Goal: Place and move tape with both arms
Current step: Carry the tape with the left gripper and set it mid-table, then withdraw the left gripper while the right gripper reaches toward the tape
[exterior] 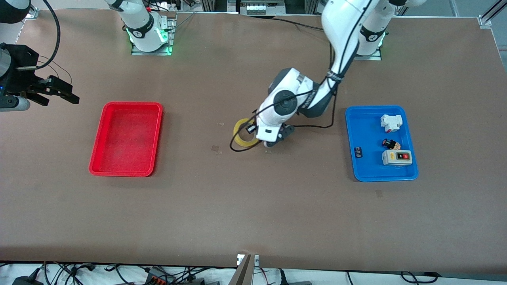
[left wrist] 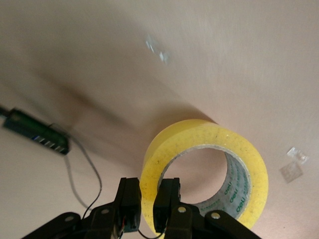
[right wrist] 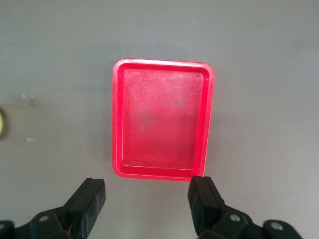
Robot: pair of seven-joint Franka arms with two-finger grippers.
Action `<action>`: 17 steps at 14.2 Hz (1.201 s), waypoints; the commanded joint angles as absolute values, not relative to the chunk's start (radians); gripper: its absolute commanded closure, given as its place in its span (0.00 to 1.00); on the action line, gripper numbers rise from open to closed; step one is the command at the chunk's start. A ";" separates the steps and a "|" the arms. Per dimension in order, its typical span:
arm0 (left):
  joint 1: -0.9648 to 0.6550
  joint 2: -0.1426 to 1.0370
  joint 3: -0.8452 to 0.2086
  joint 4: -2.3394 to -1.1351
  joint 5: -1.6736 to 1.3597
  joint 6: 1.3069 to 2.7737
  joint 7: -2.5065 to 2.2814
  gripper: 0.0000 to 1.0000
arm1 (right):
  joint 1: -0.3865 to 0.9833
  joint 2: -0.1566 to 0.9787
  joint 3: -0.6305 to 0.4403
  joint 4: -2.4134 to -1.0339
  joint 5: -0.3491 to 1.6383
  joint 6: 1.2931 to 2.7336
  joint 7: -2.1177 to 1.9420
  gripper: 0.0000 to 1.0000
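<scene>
The yellow tape roll (exterior: 242,132) is at the middle of the table, between the two trays. My left gripper (exterior: 264,139) is down at the roll, on the side toward the blue tray. In the left wrist view the left gripper (left wrist: 148,204) is shut on the tape roll's wall (left wrist: 239,164), one finger inside the ring and one outside. I cannot tell whether the roll rests on the table. My right gripper (exterior: 61,99) hangs open and empty in the air at the right arm's end of the table, and waits. In the right wrist view the right gripper (right wrist: 149,199) has its fingers wide apart.
An empty red tray (exterior: 99,136) lies toward the right arm's end, also in the right wrist view (right wrist: 117,124). A blue tray (exterior: 350,134) toward the left arm's end holds two white switch boxes (exterior: 391,122) and a small red-black part (exterior: 391,143). Small clear scraps (exterior: 215,148) lie near the roll.
</scene>
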State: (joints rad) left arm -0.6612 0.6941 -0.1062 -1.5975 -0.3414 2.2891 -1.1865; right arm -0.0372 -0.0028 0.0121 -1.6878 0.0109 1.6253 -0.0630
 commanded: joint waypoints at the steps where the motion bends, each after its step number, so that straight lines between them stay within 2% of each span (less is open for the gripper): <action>1: -0.670 0.709 -0.091 -1.566 -0.350 2.286 -1.192 0.14 | -0.041 0.006 0.020 -1.686 0.015 1.623 -0.061 0.00; 2: -0.669 0.704 -0.084 -1.566 -0.348 2.283 -1.195 0.00 | -0.041 0.012 0.020 -1.686 0.018 1.624 -0.061 0.00; 4: -0.654 0.661 -0.071 -1.566 -0.347 2.240 -1.195 0.00 | -0.038 0.023 0.021 -1.686 0.023 1.624 -0.061 0.00; 9: -0.531 0.491 -0.032 -1.577 -0.187 1.979 -1.160 0.00 | 0.003 0.041 0.023 -1.690 0.025 1.611 -0.072 0.00; 14: -0.310 0.333 -0.032 -1.636 -0.166 1.731 -0.803 0.00 | 0.156 0.129 0.023 -1.687 0.025 1.627 -0.040 0.00; 17: -0.171 0.191 -0.032 -1.726 -0.146 1.651 -0.565 0.00 | 0.262 0.219 0.025 -1.684 0.026 1.725 -0.025 0.00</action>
